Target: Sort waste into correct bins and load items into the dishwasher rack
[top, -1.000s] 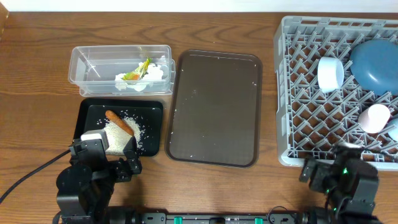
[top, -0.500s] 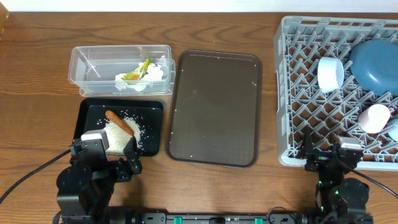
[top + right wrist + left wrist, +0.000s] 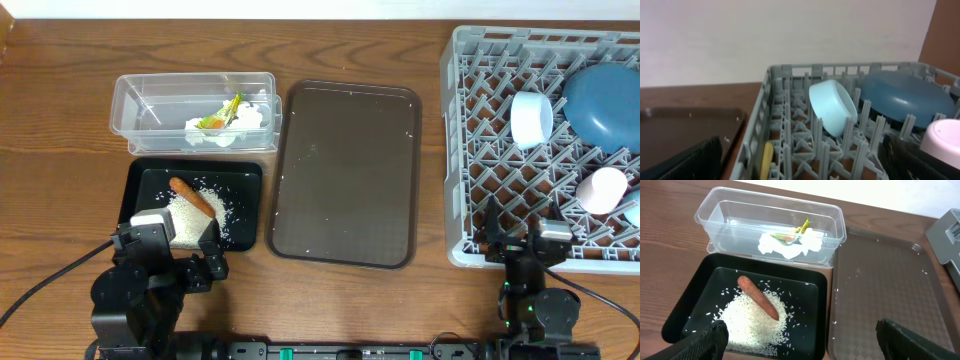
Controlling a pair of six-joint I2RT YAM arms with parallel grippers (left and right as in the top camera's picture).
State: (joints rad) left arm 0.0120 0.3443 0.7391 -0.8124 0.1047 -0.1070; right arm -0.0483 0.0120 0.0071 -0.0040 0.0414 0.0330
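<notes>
The clear tub [image 3: 140, 105] holds the crumpled tissue [image 3: 785, 245] and the crinkly wrapper [image 3: 795, 232]. The black tray [image 3: 135, 190] holds the loose rice [image 3: 752, 322] and the carrot-like stick [image 3: 757, 297]. My left gripper [image 3: 800, 345] is open and empty over the black tray's near edge. The grey rack [image 3: 470, 150] holds the dark blue dish [image 3: 605, 100], the white bowl [image 3: 530, 118], the pink cup [image 3: 603, 188] and the pale yellow spoon [image 3: 766, 159]. My right gripper [image 3: 800, 167] is open and empty at the rack's near left edge.
The dark brown serving tray [image 3: 345, 170] lies between the bins and the rack, with a few stray rice grains on it. A light blue cup [image 3: 632, 207] shows at the rack's right edge. A cable [image 3: 50, 275] trails left of the left arm.
My right arm has reached forward, with its open gripper now at the rack's near edge. The left arm and all objects have not moved.
</notes>
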